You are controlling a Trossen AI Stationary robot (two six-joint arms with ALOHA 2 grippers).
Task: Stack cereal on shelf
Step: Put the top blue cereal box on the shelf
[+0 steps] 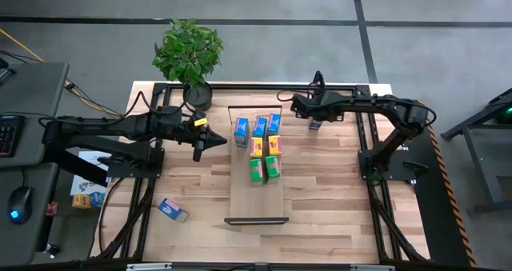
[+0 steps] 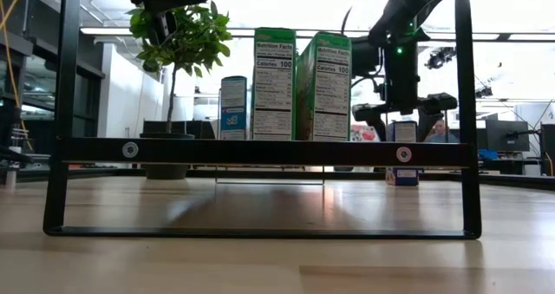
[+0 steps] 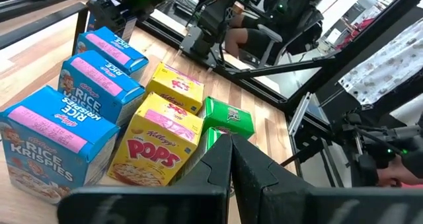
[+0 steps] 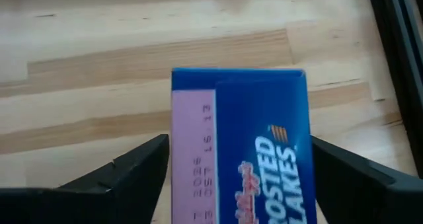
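The shelf [image 1: 256,201] lies along the table's middle and carries several cereal boxes standing upright: three blue [image 1: 258,127] at its far end, two yellow [image 1: 258,147], then green ones [image 1: 256,172]. A blue Frosted Flakes box [image 1: 315,125] stands on the table right of the shelf's far end. My right gripper [image 4: 239,145] is open above it, one finger on either side of its top, and I see no touch. My left gripper [image 1: 200,140] is shut and empty, left of the shelf, pointing at the boxes [image 3: 158,151]. Another blue box [image 1: 172,209] lies flat at the near left.
A potted plant [image 1: 189,55] stands at the table's far edge, left of the shelf. The shelf's black end bracket [image 2: 260,151] crosses the low view in front of the boxes. The near third of the shelf board is bare. Bare tabletop lies right of the shelf [image 1: 328,183].
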